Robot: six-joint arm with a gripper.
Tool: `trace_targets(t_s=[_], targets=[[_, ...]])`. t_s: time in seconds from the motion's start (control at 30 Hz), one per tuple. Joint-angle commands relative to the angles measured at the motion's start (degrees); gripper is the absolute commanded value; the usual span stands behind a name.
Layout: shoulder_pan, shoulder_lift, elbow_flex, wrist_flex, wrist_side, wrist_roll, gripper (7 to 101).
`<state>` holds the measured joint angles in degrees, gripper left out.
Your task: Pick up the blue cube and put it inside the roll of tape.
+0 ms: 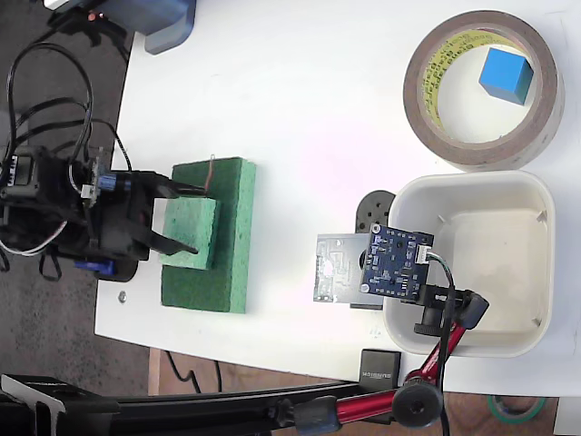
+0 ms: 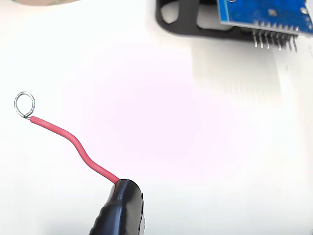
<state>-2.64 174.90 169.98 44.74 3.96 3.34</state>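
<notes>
The blue cube (image 1: 506,75) rests inside the roll of tape (image 1: 536,123), a wide brown ring with a yellowish core lying flat at the top right of the fixed view. My gripper (image 1: 188,218) is far off at the left, over a green sponge (image 1: 231,236), its two black fingers spread apart and open. One black fingertip (image 2: 120,210) shows in the wrist view, with a red wire (image 2: 78,147) running from it to a small metal ring (image 2: 24,105) above bare white table. Cube and tape do not show in the wrist view.
A white rounded-square tub (image 1: 536,263) stands below the tape. A dark-blue circuit board (image 1: 396,262) on a black and red clamp stand (image 1: 427,368) sits at the tub's left edge; its pins (image 2: 274,39) show in the wrist view. Cables trail at the left.
</notes>
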Motion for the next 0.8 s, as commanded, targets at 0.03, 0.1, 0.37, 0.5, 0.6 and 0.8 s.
trace_targets(t_s=[0.03,0.1,0.37,0.5,0.6,0.8], targets=[[0.09,0.09,-0.18,-0.18,0.18,0.26,100.0],[0.53,0.09,0.26,-0.26,0.44,0.62,100.0],[0.79,0.09,1.58,-0.53,0.97,0.88,100.0],[0.79,0.09,1.58,-0.44,0.97,0.88,100.0],[0.79,0.09,1.58,-0.44,0.97,0.88,100.0],[0.79,0.09,1.58,-0.44,0.97,0.88,100.0]])
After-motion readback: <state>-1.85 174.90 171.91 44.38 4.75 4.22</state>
